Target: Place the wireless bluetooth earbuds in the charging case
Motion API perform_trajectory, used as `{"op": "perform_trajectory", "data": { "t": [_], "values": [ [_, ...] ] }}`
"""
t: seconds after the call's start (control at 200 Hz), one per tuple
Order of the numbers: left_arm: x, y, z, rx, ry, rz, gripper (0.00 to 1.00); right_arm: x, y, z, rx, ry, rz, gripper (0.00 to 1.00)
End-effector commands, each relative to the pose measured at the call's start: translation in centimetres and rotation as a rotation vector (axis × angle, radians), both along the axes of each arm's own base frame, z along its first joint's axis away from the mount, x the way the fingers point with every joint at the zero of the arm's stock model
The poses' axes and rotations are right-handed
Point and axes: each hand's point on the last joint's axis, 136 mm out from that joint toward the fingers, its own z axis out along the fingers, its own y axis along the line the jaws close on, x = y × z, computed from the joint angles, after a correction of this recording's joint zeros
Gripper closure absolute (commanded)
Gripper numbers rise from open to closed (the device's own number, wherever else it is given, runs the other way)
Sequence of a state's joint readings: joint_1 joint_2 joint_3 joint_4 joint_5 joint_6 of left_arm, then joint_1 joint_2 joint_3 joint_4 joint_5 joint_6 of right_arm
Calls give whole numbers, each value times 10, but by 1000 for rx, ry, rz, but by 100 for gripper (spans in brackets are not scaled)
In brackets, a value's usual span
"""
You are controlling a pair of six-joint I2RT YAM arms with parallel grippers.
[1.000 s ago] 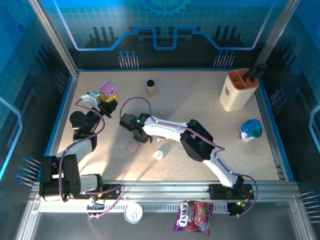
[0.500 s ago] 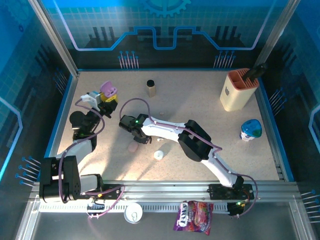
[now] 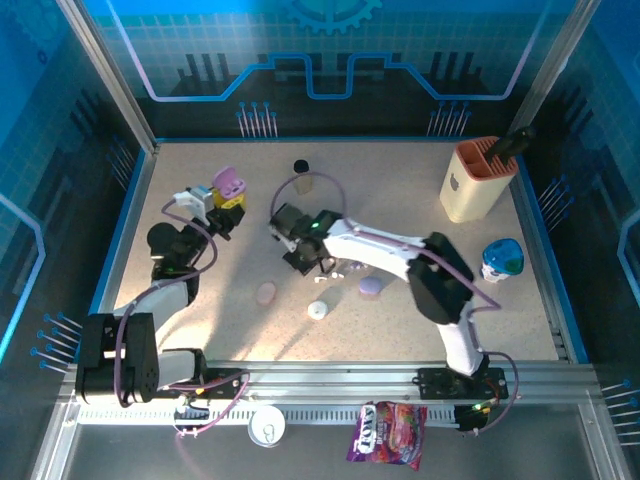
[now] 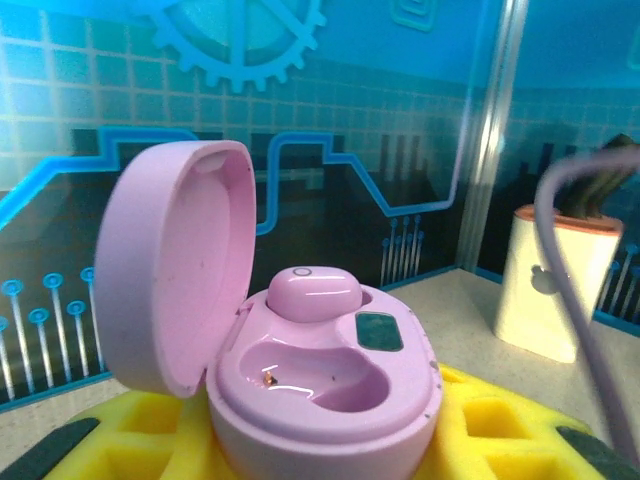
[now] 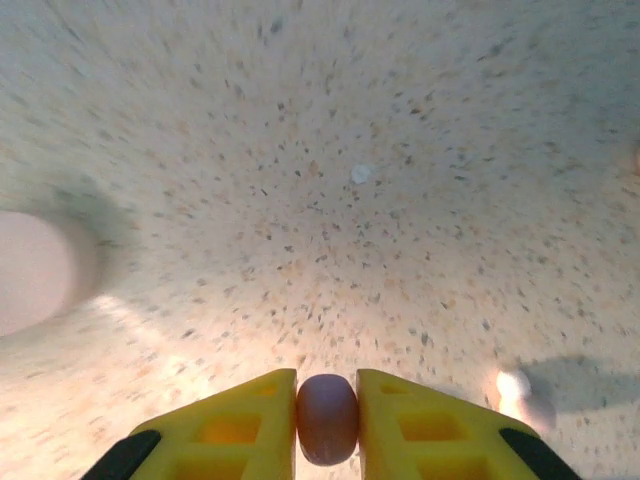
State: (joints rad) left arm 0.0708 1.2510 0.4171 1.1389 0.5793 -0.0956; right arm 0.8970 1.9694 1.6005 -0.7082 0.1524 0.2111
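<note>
My left gripper [image 3: 224, 200] is shut on the open pink-purple charging case [image 3: 230, 182], holding it up at the table's left. In the left wrist view the case [image 4: 330, 390] rests between my yellow fingers [image 4: 500, 420], lid tilted back to the left. One pink earbud [image 4: 312, 292] sits in its far socket and the near socket is empty. My right gripper [image 3: 308, 262] hangs above mid-table. Seen from the right wrist, this gripper [image 5: 327, 420] is shut on a small purple earbud [image 5: 327, 418], clear of the tabletop. A white bud [image 5: 513, 385] lies below right.
On the table lie a pale pink case [image 3: 265, 292], a white round puck [image 3: 317, 310], a purple case [image 3: 370, 287] and small white bits [image 3: 340, 268]. A bottle [image 3: 303, 178] stands at the back, a cream holder [image 3: 478, 182] back right, and a blue-white object [image 3: 502, 260] right.
My right gripper has closed on the purple earbud, then risen and moved up and to the right, away from the pale pink case. My left gripper has shifted slightly right with the case.
</note>
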Motion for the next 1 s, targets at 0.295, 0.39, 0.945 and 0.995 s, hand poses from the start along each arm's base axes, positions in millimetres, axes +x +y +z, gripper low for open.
{"op": "perform_trajectory", "data": {
  "t": [0.295, 0.39, 0.945, 0.995],
  "values": [
    [-12, -74, -30, 109, -41, -154, 64, -2, 14, 178, 846, 68, 7, 80],
    [-18, -92, -34, 136, -63, -193, 64, 1, 14, 195, 901, 53, 16, 79],
    [-32, -124, -36, 183, -118, -274, 63, 12, 17, 190, 862, 40, 0, 80],
    [-32, -124, -35, 179, -120, -274, 64, 14, 17, 188, 854, 37, -3, 79]
  ]
}}
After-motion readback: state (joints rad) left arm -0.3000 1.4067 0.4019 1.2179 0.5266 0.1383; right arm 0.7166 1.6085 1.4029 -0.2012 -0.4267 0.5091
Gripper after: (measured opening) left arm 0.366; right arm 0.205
